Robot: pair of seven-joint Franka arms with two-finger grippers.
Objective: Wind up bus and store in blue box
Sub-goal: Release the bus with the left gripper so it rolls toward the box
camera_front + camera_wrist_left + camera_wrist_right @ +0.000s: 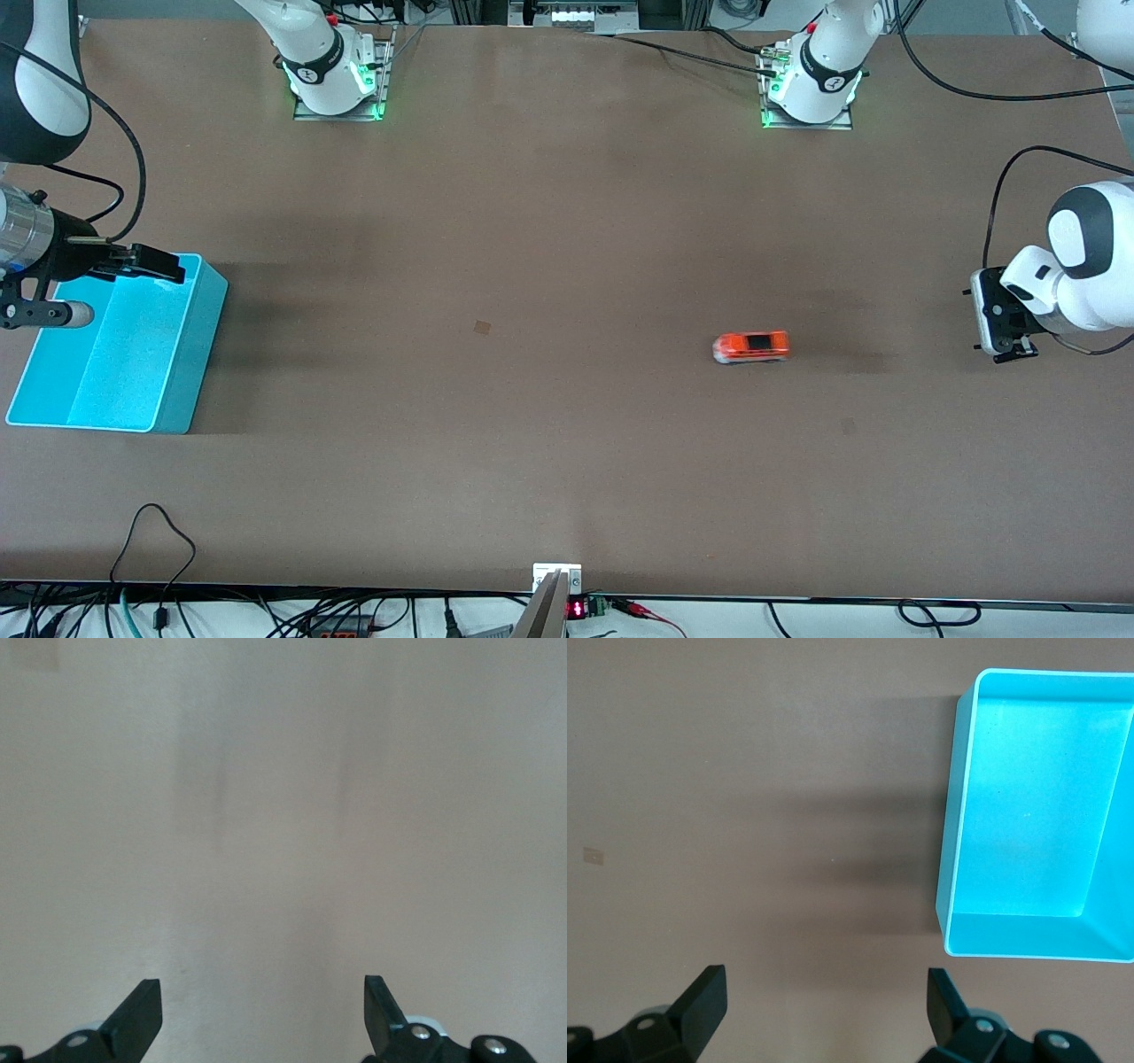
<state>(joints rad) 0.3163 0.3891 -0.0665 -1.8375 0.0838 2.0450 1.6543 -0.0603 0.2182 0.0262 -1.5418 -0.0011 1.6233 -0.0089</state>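
We see the bus (751, 346) alone on the table, toward the left arm's end, well apart from the blue box (190, 354). Left gripper (263, 1017) & right gripper (824, 1008): jaws wide, empty. We judge it light, rigid, slick plastic; grip across the flat sides.

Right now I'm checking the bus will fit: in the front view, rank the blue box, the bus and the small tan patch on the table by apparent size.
1. blue box
2. bus
3. tan patch

All lie on the table, so the order looks dependable.
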